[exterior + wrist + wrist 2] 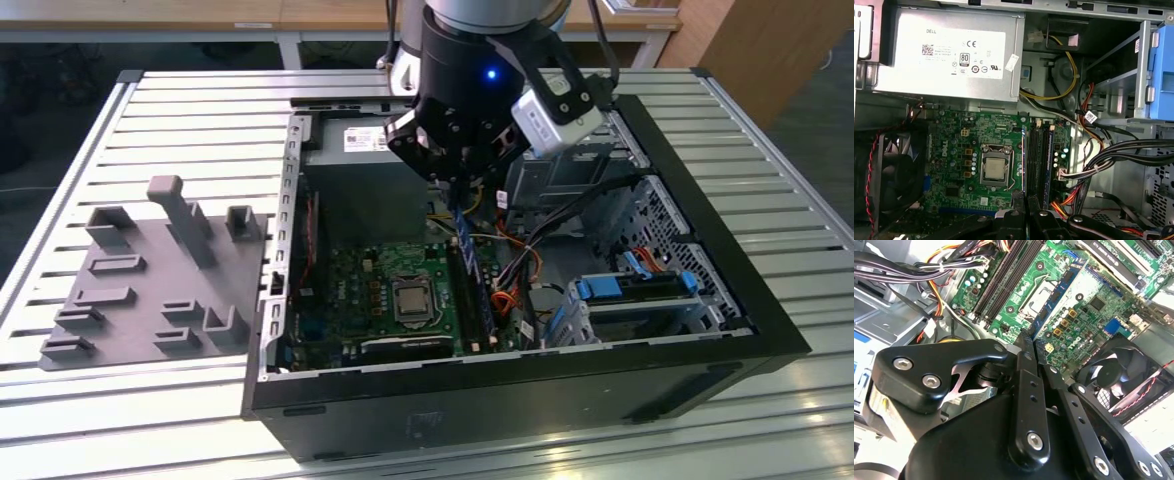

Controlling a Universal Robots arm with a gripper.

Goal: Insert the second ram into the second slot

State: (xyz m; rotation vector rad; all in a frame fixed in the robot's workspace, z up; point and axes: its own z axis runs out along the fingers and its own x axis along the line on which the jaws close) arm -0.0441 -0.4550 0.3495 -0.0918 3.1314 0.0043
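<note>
Gripper [451, 183] jaws pinch the upper end of the second ram [462, 235], which hangs upright just above the memory slots [1035, 155] in the open PC case [534, 372]; judged light, stiff and fragile, best gripped on the board edges, not the chips.

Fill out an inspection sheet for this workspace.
Surface: slatted metal table carrying an open computer case.
Job's things: the second ram hangs upright over the motherboard near the memory slots, not seated.
Clutter: a grey fixture plate lies on the exterior view's left of the case.
Grippers: the pincer is shut on the ram's upper end.
Cables: a black cable bundle runs beside the slots.
Surroundings: a wooden panel stands behind the table.
</note>
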